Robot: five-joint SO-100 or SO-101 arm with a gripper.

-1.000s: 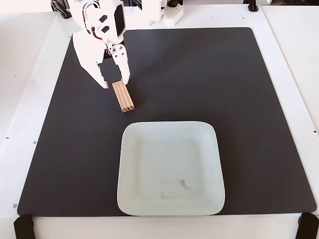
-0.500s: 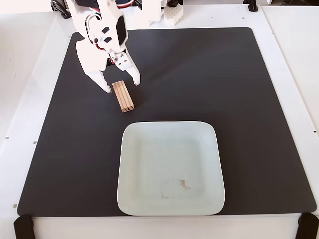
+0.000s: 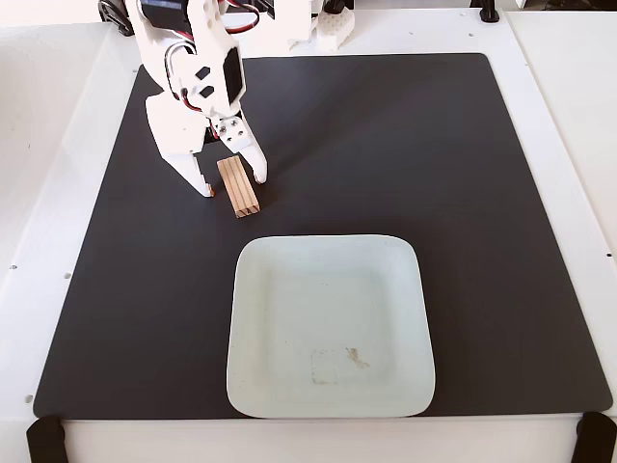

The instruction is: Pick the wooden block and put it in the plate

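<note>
Closest to the camera in the fixed view sits the plate (image 3: 329,325), a pale mint-white square with rounded corners and a raised rim, lying flat on a black mat (image 3: 405,154) that covers most of the white bench (image 3: 564,116). There is a small brownish smudge on the plate's inside, toward its near edge, and nothing else on it.

Just beyond the plate's far left corner lies the wooden block (image 3: 237,186), flat on the mat and apart from the plate. Its long axis runs roughly away from the camera, tilted a little so the near end swings slightly right, toward the plate. Lengthwise grooves show on its top, and the near end face shows 3 ridges.

The white arm comes in from the top left, and its jaws (image 3: 232,184) are spread wide, wider than the block, with 1 finger on each side of it. The left finger's tip sits close by the block's left side, the right finger just beside its far right edge. They grip nothing; the block rests on the mat between them.
</note>
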